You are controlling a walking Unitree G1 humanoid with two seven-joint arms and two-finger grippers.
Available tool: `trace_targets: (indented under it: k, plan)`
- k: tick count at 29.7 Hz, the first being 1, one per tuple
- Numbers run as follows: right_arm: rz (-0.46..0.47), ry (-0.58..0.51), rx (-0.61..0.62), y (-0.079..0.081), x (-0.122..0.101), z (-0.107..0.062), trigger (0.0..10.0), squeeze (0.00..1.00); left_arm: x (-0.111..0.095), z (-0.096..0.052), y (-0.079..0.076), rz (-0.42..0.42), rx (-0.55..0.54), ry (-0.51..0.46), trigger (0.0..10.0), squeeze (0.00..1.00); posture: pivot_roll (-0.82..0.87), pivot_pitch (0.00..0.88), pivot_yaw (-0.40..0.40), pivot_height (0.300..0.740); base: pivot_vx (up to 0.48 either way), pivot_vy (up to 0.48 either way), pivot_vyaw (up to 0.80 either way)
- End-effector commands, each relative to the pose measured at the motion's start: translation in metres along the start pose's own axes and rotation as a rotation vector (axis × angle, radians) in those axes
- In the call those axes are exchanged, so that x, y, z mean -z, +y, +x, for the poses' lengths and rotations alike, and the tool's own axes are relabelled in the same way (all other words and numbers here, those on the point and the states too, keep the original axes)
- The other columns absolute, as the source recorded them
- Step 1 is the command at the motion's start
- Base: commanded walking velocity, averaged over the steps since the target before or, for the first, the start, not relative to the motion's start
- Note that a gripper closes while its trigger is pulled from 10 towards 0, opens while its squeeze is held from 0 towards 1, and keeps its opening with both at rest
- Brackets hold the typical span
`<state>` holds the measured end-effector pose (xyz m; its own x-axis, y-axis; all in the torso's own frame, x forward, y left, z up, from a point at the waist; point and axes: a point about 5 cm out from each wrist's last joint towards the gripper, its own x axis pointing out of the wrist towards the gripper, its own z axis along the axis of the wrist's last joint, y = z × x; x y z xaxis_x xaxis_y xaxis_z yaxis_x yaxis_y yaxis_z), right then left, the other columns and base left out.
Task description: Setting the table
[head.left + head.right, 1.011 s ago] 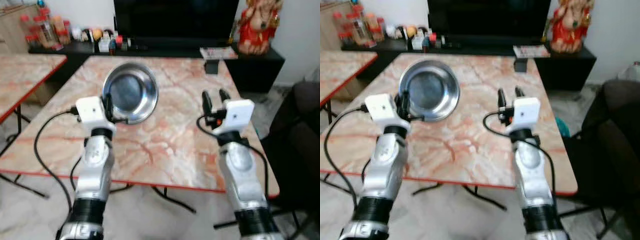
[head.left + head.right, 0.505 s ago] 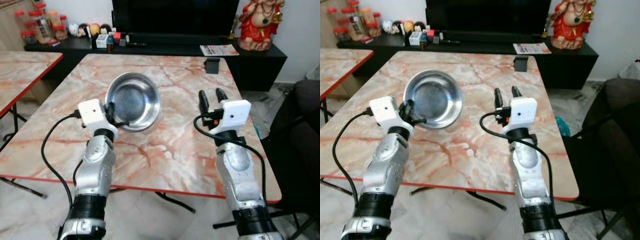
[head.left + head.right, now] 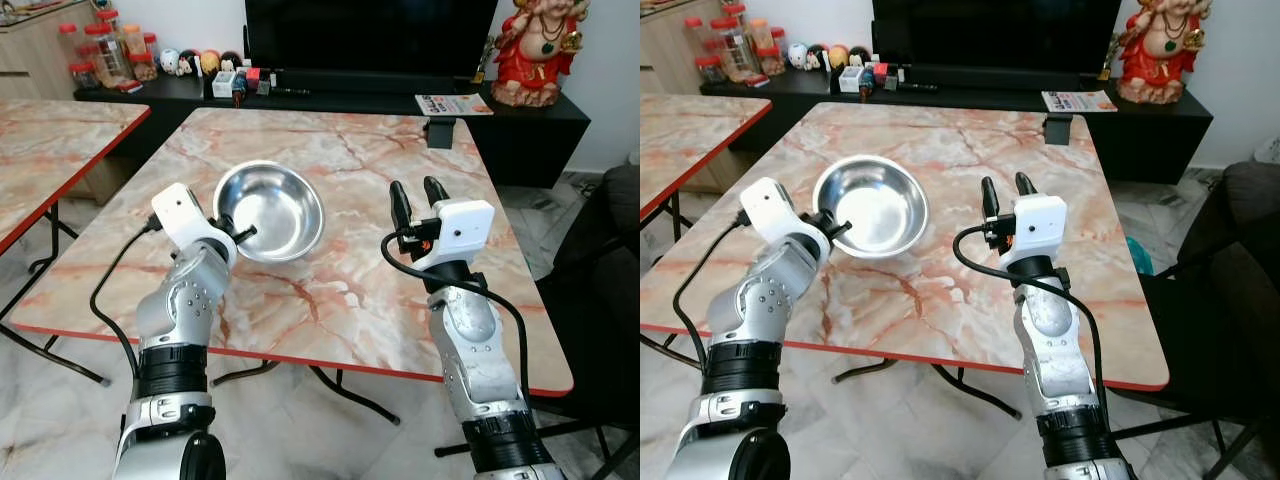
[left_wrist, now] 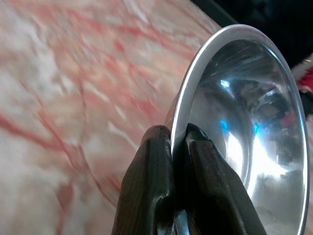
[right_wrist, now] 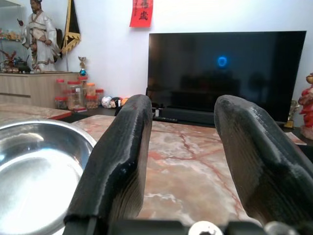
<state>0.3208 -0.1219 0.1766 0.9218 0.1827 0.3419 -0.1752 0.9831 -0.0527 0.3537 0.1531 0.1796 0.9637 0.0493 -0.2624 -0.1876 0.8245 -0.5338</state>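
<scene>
The steel bowl [image 3: 270, 210] is in the air above the marble table's left half, and the left tool [image 3: 238, 232] is pinching the bowl's near rim, fingers [image 4: 151, 166] pressed either side of the metal. The right tool [image 3: 412, 196] hovers beside the bowl, fingers spread, holding nothing. Since a second ago the bowl has tipped lower toward the tabletop. Legible Chinese writing on a red wall banner.

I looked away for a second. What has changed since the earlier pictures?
The view shifted as the camera moved. The left gripper stays shut on the rim of the steel bowl, which has tipped a little. The right gripper still hovers open over the table.
</scene>
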Motion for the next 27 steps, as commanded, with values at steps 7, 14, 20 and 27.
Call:
trace_targets:
  k: [7, 14, 20, 27]
  plan:
    - [0.009, -0.007, -0.021, 0.003, -0.004, 0.004, 10.0, 0.0, 0.005, -0.015, -0.007, -0.121, 0.021, 0.119, 10.0, 0.0, -0.09, 0.0, 0.008, 0.74, 0.0, 0.0, 0.0]
    - [0.012, -0.004, -0.03, 0.005, -0.003, 0.004, 10.0, 0.0, 0.014, -0.029, 0.002, -0.091, -0.046, 0.19, 10.0, 0.0, -0.09, 0.0, 0.013, 0.74, 0.0, 0.0, 0.0]
    - [0.012, 0.004, -0.04, 0.006, -0.002, 0.003, 10.0, 0.0, 0.023, -0.034, 0.01, -0.119, -0.085, 0.231, 10.0, 0.0, -0.09, 0.0, 0.012, 0.74, 0.0, 0.0, 0.0]
    - [0.012, 0.008, -0.048, 0.006, -0.001, 0.003, 10.0, 0.0, 0.039, -0.039, 0.021, -0.156, -0.144, 0.282, 10.0, 0.0, -0.09, 0.0, 0.009, 0.74, 0.0, 0.0, 0.0]
